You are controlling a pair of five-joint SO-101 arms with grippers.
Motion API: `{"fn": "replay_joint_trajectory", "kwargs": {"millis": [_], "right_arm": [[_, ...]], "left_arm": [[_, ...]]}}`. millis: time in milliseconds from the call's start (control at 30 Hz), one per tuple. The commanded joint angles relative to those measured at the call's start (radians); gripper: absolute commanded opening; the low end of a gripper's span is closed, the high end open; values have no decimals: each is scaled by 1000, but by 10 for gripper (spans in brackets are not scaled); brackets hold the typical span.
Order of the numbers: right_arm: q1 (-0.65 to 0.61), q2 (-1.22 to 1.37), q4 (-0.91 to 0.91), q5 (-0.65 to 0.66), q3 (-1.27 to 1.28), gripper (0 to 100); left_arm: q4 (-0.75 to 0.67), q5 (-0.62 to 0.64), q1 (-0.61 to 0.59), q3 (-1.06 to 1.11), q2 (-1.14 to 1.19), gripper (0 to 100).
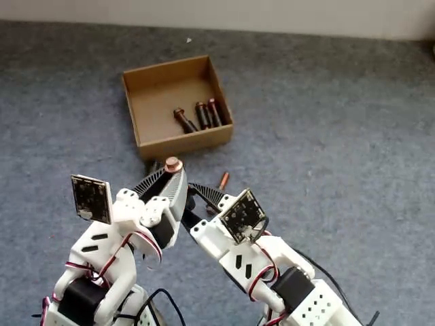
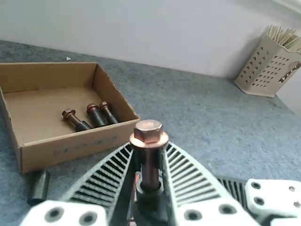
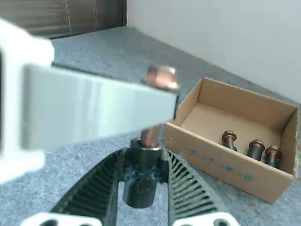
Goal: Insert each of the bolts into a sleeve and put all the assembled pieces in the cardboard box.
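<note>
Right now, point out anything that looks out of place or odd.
Nothing looks damaged or spilled. Two loose parts sit on the carpet outside the cardboard box: a black sleeve by its near wall and a bolt a little farther off, both unassembled.

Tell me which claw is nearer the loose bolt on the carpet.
Right. The right claw, holding a sleeve, is close beside the loose bolt; the left claw, holding a second bolt, is farther off, beyond the right claw.

The left end effector grips an upright bolt near the cardboard box.
</note>
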Motion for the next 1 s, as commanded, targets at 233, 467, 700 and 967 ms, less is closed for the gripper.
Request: {"fn": "replay_joint_trajectory", "kwargs": {"millis": [233, 467, 700, 967], "right_arm": [[81, -21, -48, 11, -18, 5], [165, -21, -4, 11, -13, 5], [274, -13, 122, 8, -13, 5], [334, -13, 259, 5, -22, 5]], "left_arm": [[133, -192, 44, -16, -7, 167], [175, -198, -156, -16, -7, 221], [175, -195, -378, -4, -7, 221], [167, -198, -634, 166, -7, 221]]}}
